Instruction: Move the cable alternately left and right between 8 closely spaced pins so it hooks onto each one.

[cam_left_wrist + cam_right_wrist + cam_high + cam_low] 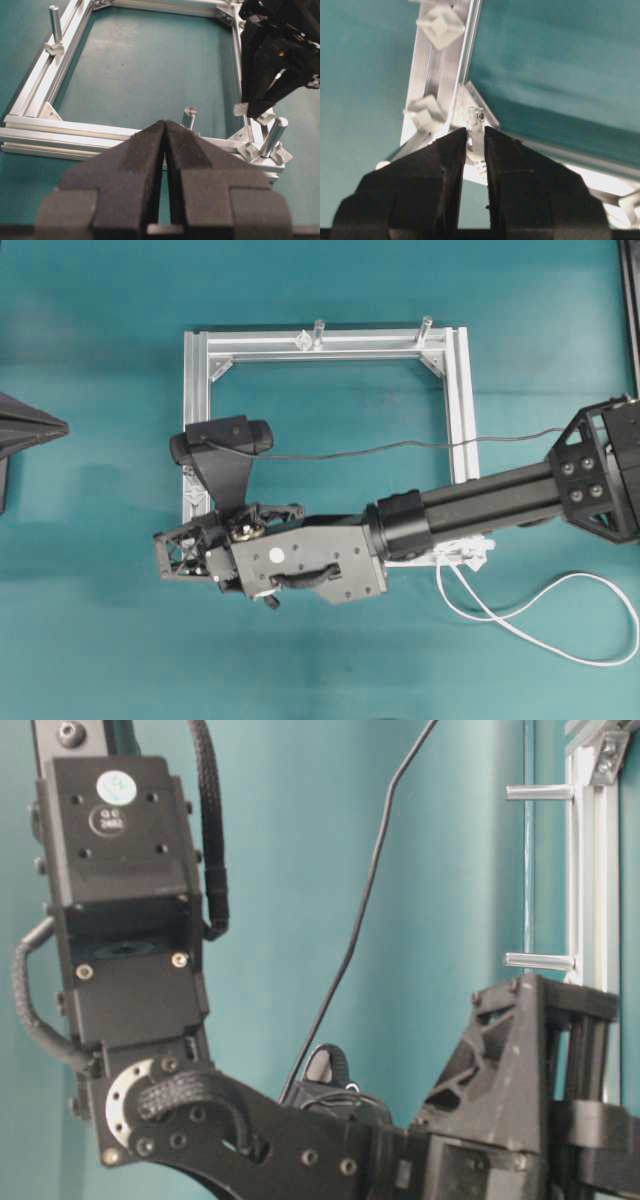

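My right gripper (476,134) is shut on the small white plug (477,131) of the cable, right at a corner of the silver frame (436,70). Two diamond-shaped pins (440,25) (425,112) sit on the rail just beyond the fingertips, and a third pin (630,200) shows at the lower right. From above, the cable (590,575) lies in loose loops on the mat at the right and runs under the right arm. That arm hides the near rail. My left gripper (164,123) is shut on nothing, and it hovers outside the frame (460,400) to the left (62,425).
Two upright posts (318,332) (424,328) stand on the far rail. A thin black wire (400,447) crosses over the frame to the wrist camera. In the left wrist view, posts (189,117) (274,135) stand close ahead, beside the right gripper's fingers (260,100).
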